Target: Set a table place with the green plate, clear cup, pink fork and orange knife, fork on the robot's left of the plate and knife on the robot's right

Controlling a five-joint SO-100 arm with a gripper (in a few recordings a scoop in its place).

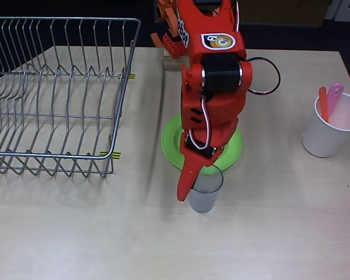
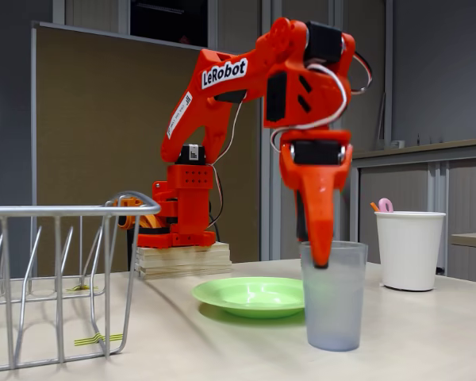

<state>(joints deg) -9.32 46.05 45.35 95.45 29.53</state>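
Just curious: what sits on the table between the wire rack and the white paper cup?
The green plate and clear cup, seen in the overhead view.

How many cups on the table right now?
2. The clear cup stands just in front of the green plate, at the tool; the white paper cup is at the overhead view's right, holding utensils.

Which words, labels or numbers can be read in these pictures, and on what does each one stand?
"LeRobot": white label on the red arm's upper link.
Narrow white label on the arm's lower link: too small to read.
Round emblem sticker on the arm in the overhead view: a picture, with no readable words.
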